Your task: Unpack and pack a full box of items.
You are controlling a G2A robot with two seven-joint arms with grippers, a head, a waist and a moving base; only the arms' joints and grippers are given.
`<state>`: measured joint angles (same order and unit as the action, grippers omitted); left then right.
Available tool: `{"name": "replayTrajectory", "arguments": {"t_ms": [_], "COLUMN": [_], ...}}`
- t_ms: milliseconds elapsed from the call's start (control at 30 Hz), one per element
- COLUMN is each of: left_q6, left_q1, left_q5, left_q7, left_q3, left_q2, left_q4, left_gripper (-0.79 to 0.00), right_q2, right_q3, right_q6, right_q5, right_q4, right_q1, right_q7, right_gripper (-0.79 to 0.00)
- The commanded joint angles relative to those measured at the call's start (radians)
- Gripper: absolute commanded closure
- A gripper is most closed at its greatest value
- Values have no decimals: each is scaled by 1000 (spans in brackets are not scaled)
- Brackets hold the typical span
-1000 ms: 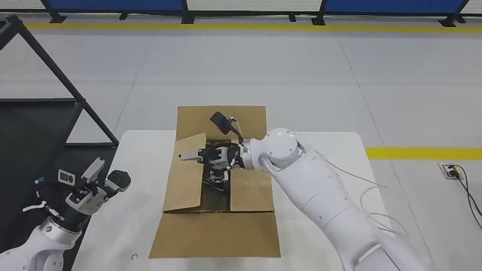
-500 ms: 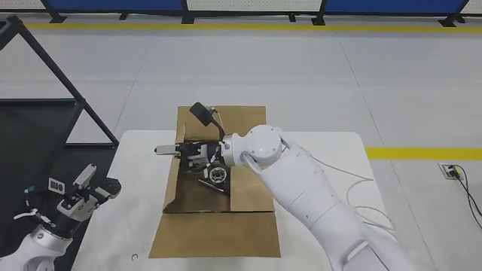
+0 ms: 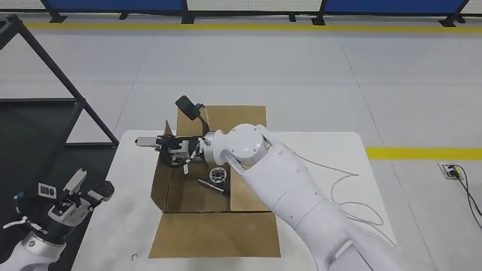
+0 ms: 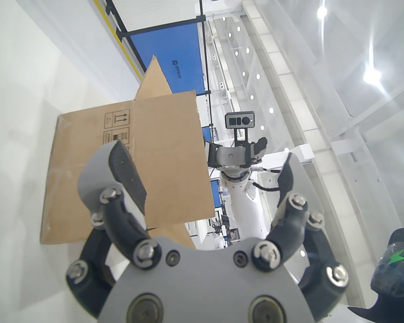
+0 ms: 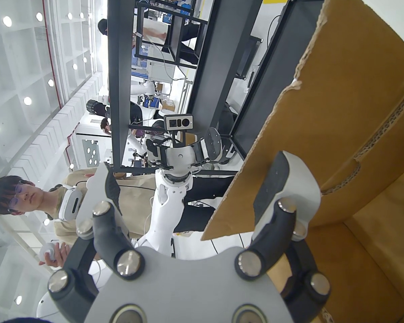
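Note:
The open cardboard box (image 3: 248, 192) sits in the middle of the white table (image 3: 324, 158). Inside it lie a small round black-and-white item (image 3: 218, 175) and a thin dark stick (image 3: 205, 183). My right gripper (image 3: 153, 142) is stretched across the box's far left corner. It is open in the right wrist view (image 5: 195, 186), with the edge of the left flap (image 5: 323, 109) between its fingers. My left gripper (image 3: 90, 183) hangs open beyond the table's left edge, away from the box; the left wrist view shows it (image 4: 205, 176) empty, facing the box's side (image 4: 131, 156).
The box's front flap (image 3: 215, 235) lies flat toward the near edge and the back flap (image 3: 226, 114) lies away. A black metal frame (image 3: 45, 68) stands left of the table. Bare table lies right of the box.
My right gripper has swept left from above the box's inside to its left flap, which has swung up and outward. My left arm has drawn back toward the near left.

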<state>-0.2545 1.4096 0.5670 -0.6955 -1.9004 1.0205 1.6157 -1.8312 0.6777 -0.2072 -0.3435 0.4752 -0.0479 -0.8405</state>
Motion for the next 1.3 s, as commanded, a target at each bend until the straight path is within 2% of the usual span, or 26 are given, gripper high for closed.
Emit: {"name": "replayTrajectory", "arguments": {"t_ms": [0, 167, 300, 400, 633, 1000, 1267], "left_q6": [0, 3, 43, 46, 101, 196, 200], "left_q1": [0, 1, -2, -6, 2, 45, 76], "left_q5": [0, -3, -47, -44, 52, 264, 261], "left_q7": [0, -1, -20, -30, -81, -265, -313], "left_q3": [0, 1, 9, 0, -21, -91, -93], "left_q2": [0, 0, -4, -6, -8, -13, -15], "left_q4": [0, 3, 42, 64, 85, 118, 145], "left_gripper": [-785, -785, -785, -785, -785, -785, -785], "right_q2": [0, 0, 0, -5, -44, -109, -138], "right_q3": [0, 0, 2, 6, -9, -4, 17], "right_q6": [0, 0, 21, -3, -34, -125, -159], "right_q5": [0, 0, 26, 25, 5, -69, -105], "right_q4": [0, 0, 43, 69, 34, -97, -175], "right_q1": [0, 0, -42, -63, -77, -54, -32], "right_q7": [0, 0, 74, 82, 78, -21, -74], "right_gripper": [-785, -785, -785, -785, -785, -785, -785]}}
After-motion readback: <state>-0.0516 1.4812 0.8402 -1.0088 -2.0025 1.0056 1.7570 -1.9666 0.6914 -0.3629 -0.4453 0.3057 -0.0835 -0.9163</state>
